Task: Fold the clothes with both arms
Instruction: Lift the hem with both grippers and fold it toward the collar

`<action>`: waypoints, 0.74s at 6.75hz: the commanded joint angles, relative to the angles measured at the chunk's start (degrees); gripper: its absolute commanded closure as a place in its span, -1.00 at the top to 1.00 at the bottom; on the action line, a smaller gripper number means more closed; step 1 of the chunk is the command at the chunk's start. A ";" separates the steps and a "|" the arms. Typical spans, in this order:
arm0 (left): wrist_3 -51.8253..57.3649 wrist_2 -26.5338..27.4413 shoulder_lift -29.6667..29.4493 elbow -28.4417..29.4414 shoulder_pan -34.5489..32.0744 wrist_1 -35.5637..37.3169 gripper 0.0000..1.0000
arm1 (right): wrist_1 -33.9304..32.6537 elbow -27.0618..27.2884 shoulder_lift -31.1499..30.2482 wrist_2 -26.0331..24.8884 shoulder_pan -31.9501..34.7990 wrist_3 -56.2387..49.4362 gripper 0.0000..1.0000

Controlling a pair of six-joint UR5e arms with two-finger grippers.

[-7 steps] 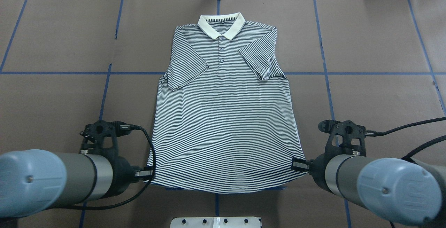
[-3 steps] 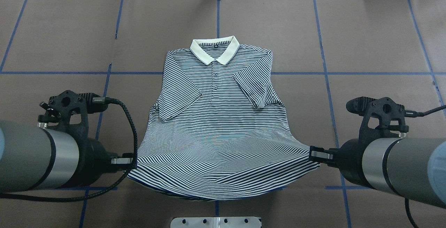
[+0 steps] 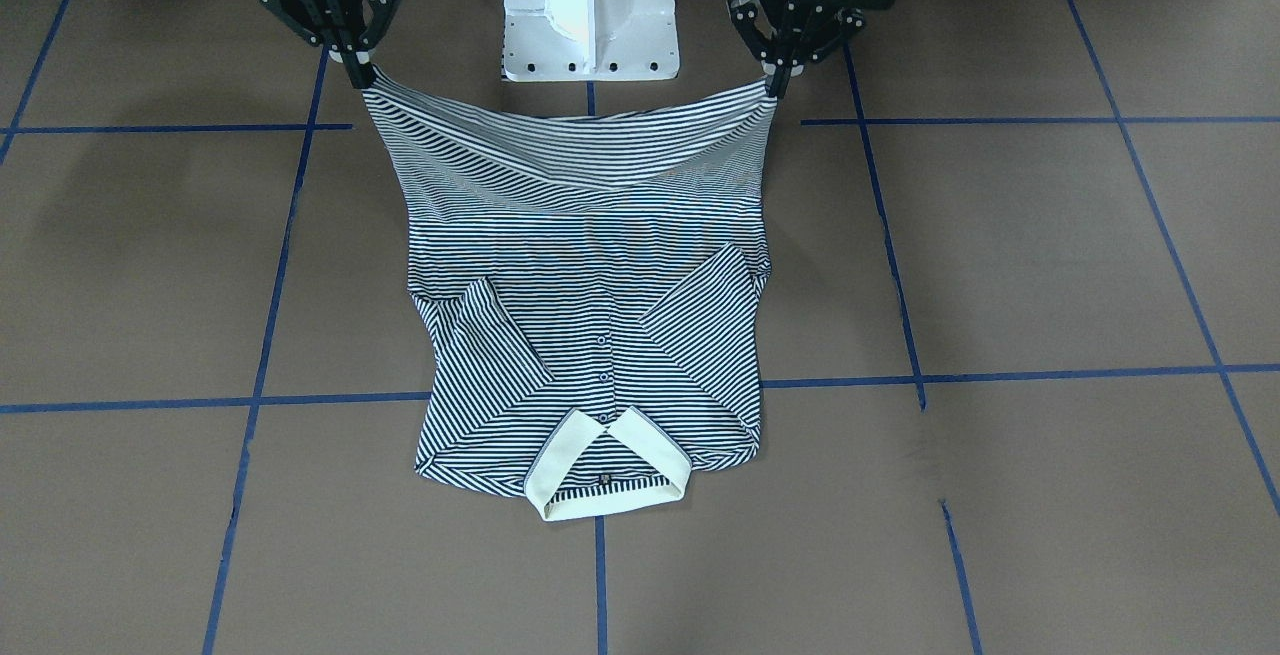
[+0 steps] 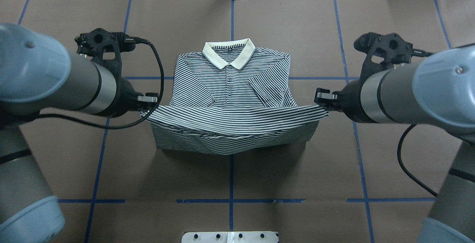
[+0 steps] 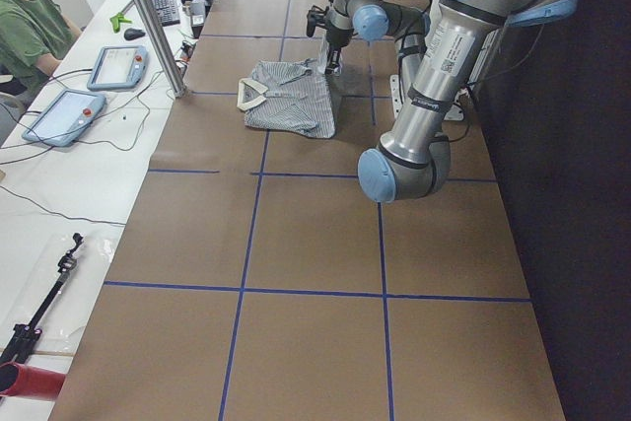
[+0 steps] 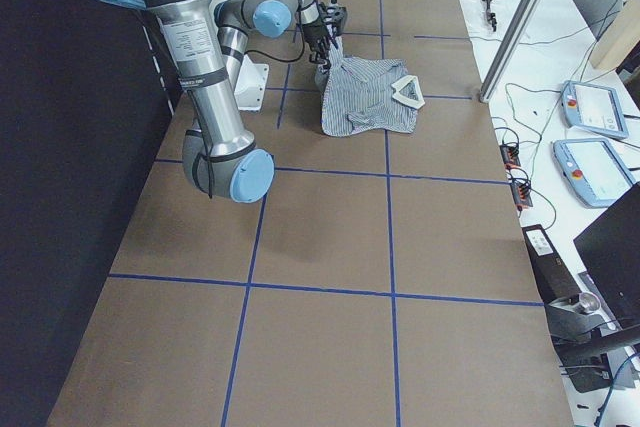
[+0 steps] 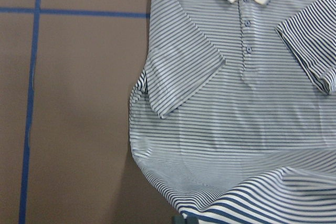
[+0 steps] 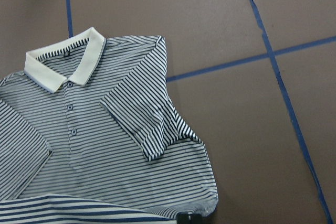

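Observation:
The clothes are one navy-and-white striped polo shirt (image 4: 230, 87), lying front up on the brown table with its white collar (image 4: 228, 54) on the far side and both sleeves folded inward. Its hem (image 4: 233, 114) is lifted and stretched taut between both arms, hanging above the lower body of the shirt. My left gripper (image 4: 149, 100) is shut on the hem's left corner, and my right gripper (image 4: 322, 99) is shut on the right corner. In the front-facing view the shirt (image 3: 590, 295) hangs from the left gripper (image 3: 775, 85) and the right gripper (image 3: 358, 75). Both wrist views look down on the shirt (image 7: 236, 103) (image 8: 105, 145).
The white pedestal base (image 3: 590, 5) stands at the near table edge between the arms. Blue tape lines (image 4: 232, 200) grid the brown table cover. A metal post (image 5: 148, 17) and a side desk with tablets (image 5: 116, 66) and a seated person (image 5: 30, 27) flank the far edge.
Both grippers have risen and carried the hem away from the robot, toward the collar, doubling the lower part over. Before that, the whole shirt slid toward the robot.

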 commanded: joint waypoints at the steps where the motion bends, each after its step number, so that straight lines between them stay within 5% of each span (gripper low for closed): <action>1: 5.49 -0.35 -3.16 11.61 -6.69 -6.61 -1.00 | 4.25 -12.27 5.90 0.64 5.70 -2.82 -1.00; 5: 6.39 0.18 -7.30 37.63 -9.17 -29.70 -1.00 | 31.30 -49.67 15.12 -0.15 9.93 -3.09 -1.00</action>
